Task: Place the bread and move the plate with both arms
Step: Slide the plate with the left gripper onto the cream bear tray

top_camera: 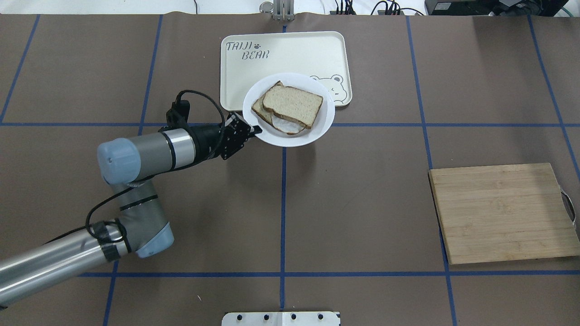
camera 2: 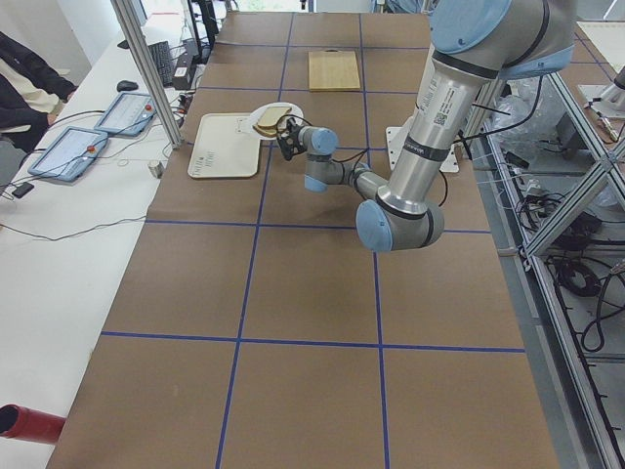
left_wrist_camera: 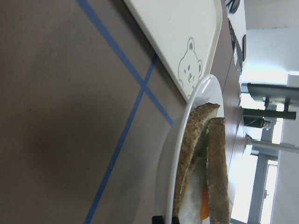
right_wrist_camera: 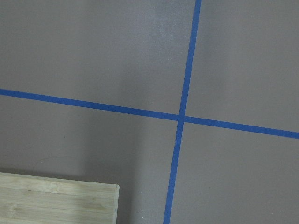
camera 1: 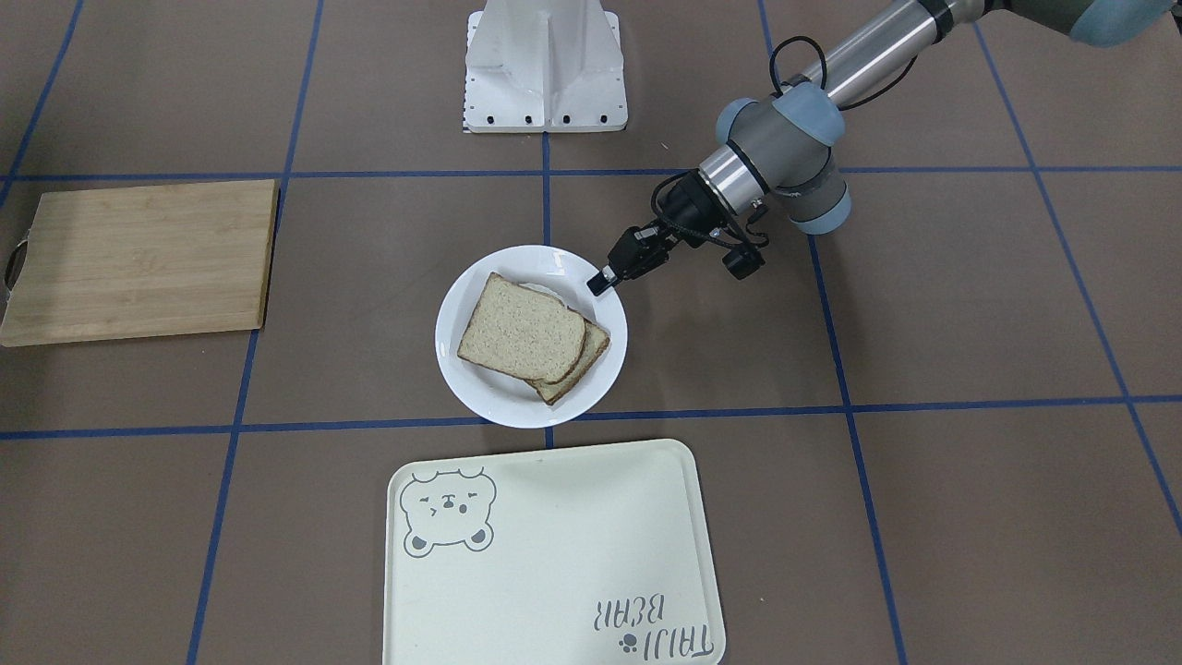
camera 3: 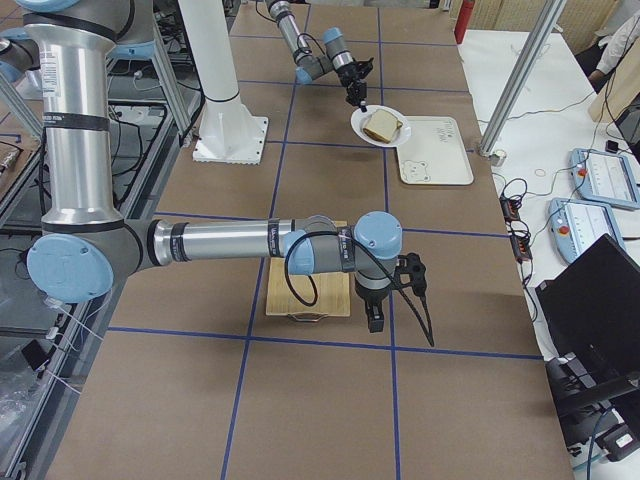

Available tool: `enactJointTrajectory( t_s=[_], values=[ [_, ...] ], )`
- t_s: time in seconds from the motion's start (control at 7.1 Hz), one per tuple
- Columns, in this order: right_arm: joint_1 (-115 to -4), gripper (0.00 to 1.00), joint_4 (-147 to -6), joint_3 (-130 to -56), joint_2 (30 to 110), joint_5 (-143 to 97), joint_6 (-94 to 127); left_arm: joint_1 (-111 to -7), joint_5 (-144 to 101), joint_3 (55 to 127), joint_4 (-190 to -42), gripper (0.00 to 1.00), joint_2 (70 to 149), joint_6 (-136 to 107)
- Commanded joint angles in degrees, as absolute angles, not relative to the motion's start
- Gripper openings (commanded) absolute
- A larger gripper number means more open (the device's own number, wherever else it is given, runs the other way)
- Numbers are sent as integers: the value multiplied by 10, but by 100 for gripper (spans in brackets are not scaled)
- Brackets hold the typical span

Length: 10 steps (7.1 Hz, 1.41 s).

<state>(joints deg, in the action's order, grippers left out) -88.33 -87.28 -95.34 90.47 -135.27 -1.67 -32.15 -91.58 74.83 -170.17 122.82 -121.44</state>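
Overhead exterior: speckled, dark-crusted bread (top_camera: 293, 105)

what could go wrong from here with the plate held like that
1. The left gripper pinches the plate by one rim edge, lifted off the table; it may tilt or slip.
2. The bread lies offset on the egg slice; a tilt could slide it off.
3. The right gripper hangs far off by the cutting board, giving no support.

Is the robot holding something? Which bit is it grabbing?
Yes. The left gripper has its jaws pinched on the white plate, at the rim nearest that arm. The bread just lies on it.
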Motion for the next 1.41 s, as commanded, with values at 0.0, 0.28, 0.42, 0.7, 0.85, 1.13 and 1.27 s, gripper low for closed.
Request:
enactJointTrajectory(
  t_s=[0.0,0.28,0.42,0.7,0.85,1.13,1.27],
  values=[
    [-883,100,-873,-953,904,-1352,-16,-371,-894,616,-1668,0,1326,-1243],
    [-883,100,-873,-952,903,-1352,-17,-383,-869,496,-1655,0,1401,-1241],
    [-883,100,-873,-953,904,-1352,-17,-381,-862,471,-1636,0,1419,-1235],
    [-883,100,-873,-954,904,-1353,-16,-371,-863,471,-1630,25,1419,-1175],
    [-883,100,-873,-954,904,-1353,-17,-370,-863,492,-1630,79,1407,-1166],
    [-883,100,-873,-954,904,-1353,-17,-366,-868,611,-1616,98,1317,-1101],
    [-883,100,-873,-954,905,-1353,-17,-367,-912,689,-1553,98,1279,-1062]
  ],
)
